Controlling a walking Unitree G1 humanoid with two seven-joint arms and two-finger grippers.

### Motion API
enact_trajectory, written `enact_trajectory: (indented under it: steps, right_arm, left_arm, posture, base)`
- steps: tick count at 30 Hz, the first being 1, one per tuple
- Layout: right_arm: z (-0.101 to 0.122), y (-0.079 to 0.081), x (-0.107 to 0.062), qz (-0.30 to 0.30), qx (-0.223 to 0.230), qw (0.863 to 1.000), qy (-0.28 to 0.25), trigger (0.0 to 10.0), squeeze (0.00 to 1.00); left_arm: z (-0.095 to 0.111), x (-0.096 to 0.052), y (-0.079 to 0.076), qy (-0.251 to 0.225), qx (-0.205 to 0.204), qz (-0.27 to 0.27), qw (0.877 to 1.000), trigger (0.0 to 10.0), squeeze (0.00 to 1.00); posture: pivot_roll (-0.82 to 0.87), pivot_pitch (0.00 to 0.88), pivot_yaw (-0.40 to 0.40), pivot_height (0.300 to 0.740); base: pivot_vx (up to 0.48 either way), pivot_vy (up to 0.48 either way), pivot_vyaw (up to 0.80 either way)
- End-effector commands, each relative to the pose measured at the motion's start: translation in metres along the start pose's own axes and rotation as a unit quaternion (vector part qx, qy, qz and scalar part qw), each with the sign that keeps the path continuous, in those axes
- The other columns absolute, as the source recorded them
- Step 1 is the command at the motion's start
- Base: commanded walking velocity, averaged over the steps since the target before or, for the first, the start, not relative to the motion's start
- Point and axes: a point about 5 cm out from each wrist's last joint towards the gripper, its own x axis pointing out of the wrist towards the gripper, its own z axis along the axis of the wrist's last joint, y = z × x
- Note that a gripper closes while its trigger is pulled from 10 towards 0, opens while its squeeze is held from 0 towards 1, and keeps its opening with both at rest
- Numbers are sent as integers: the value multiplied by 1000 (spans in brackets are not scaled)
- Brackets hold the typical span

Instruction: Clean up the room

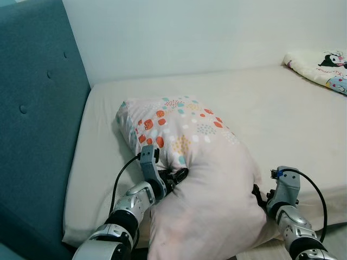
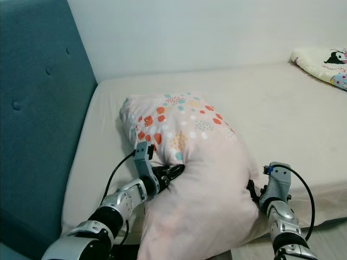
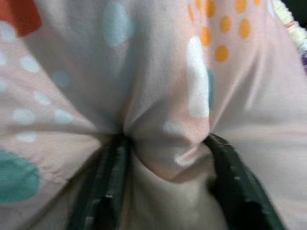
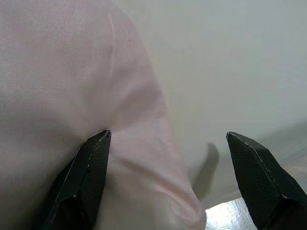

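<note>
Pillow (image 1: pixel 200 179) first: it's the big pale pink one with orange, teal and white spots on its far half, lying on the bed (image 1: pixel 271 103) with its near end hanging past the mattress edge toward us. We've got our left gripper (image 3: pixel 163 158) dug into its left flank, and the wrist view shows both black fingers pinched in on a fold of the cover, so that side has a real hold on fabric. Our right gripper (image 4: pixel 168 163) is at the pillow's right side with the fingers spread wide; one fingertip (image 4: pixel 93 158) is touching the cover, the other sits out in the open over the sheet, so it's holding nothing yet.

Further out there's the teal padded headboard (image 1: pixel 32 119) on our left, the plain wall behind, and a cartoon-print blanket (image 1: pixel 322 67) bunched at the far right corner of the bed.

What could go sideways, in our opinion: only one side is gripped, so lifting now would probably let the pillow swing or sag off the bed. The left pinch looks like cover only, not stuffing, so it could slip out. Closing the right one where it sits might grab the sheet instead.

No brands or readable writing anywhere; the blanket print is too small to make out.
</note>
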Motion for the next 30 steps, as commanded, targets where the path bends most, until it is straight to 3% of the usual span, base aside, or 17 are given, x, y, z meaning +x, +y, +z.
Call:
enact_trajectory:
  steps: [1, 5, 7, 9, 15, 17, 18, 20, 22, 23, 24, 25, 26, 28, 29, 30]
  right_arm:
    - [-5, 4, -1, 4, 5, 1000, 5, 10000, 0]
    - [-5, 4, -1, 4, 5, 1000, 5, 10000, 0]
    - [-3, 4, 0, 3, 6, 1000, 3, 10000, 0]
    - [-2, 4, 0, 2, 7, 1000, 1, 10000, 0]
    - [2, 4, 1, 2, 10, 1000, -6, 10000, 0]
    - [11, 4, 2, 2, 26, 999, -27, 10000, 0]
    - [11, 4, 2, 2, 26, 999, -27, 10000, 0]
    - [24, 1, 3, 1, 45, 997, -57, 10000, 0]
    - [24, 1, 3, 1, 45, 997, -57, 10000, 0]
    - [30, 0, 3, 1, 50, 996, -70, 10000, 0]
    - [39, -2, 4, 0, 55, 995, -88, 10000, 0]
    - [45, -4, 4, 0, 58, 993, -100, 10000, 0]
    - [45, -4, 4, 0, 58, 993, -100, 10000, 0]
    - [52, -5, 4, -1, 60, 992, -114, 10000, 0]
    - [52, -5, 4, -1, 60, 992, -114, 10000, 0]
    - [55, -4, 4, 0, 60, 991, -119, 10000, 0]
  left_arm:
    - [-29, 22, -50, 33, -50, -69, 996, 0, 0]
    - [-26, 24, -56, 26, -86, -87, 992, 0, 0]
    - [-23, 25, -65, 17, -134, -122, 983, 0, 0]
    - [-22, 26, -69, 15, -152, -137, 979, 0, 0]
    - [-14, 27, -71, 3, -156, -140, 978, 0, 0]
    - [15, 30, -63, -50, -111, -99, 988, 0, 0]
    - [15, 30, -63, -50, -111, -99, 988, 0, 0]
    - [64, 29, -56, -118, -10, -68, 991, 0, 0]
    - [64, 29, -56, -118, -10, -68, 991, 0, 0]
    - [89, 26, -53, -146, 48, -51, 987, 0, 0]
    - [133, 16, -47, -192, 136, -8, 972, 0, 0]
    - [162, 7, -44, -223, 189, 23, 956, 0, 0]
    - [162, 7, -44, -223, 189, 23, 956, 0, 0]
    - [201, -8, -42, -268, 251, 72, 927, 0, 0]
    - [201, -8, -42, -268, 251, 72, 927, 0, 0]
    - [218, -17, -41, -290, 287, 108, 907, 0, 0]
  posture:
    - [-124, 0, 25, 496]
    - [-122, 0, 25, 496]
    - [-124, 0, 29, 496]
    - [-124, 0, 29, 496]
    - [-131, 0, 40, 496]
    - [-141, 0, 43, 496]
    - [-141, 0, 43, 496]
    - [-149, 0, 47, 496]
    - [-149, 0, 47, 496]
    - [-154, 0, 50, 496]
    - [-158, 0, 54, 496]
    - [-159, 0, 55, 496]
    - [-159, 0, 55, 496]
    - [-162, 0, 59, 496]
    - [-162, 0, 59, 496]
    - [-166, 0, 62, 496]
  base:
    - [0, 0, 0]
    - [0, 0, 0]
    - [0, 0, 0]
    - [0, 0, 0]
    - [0, 0, 0]
    - [0, 0, 0]
    - [0, 0, 0]
    - [0, 0, 0]
    - [0, 0, 0]
    - [0, 0, 0]
    - [0, 0, 0]
    - [0, 0, 0]
    - [0, 0, 0]
    - [0, 0, 0]
    - [0, 0, 0]
    - [0, 0, 0]
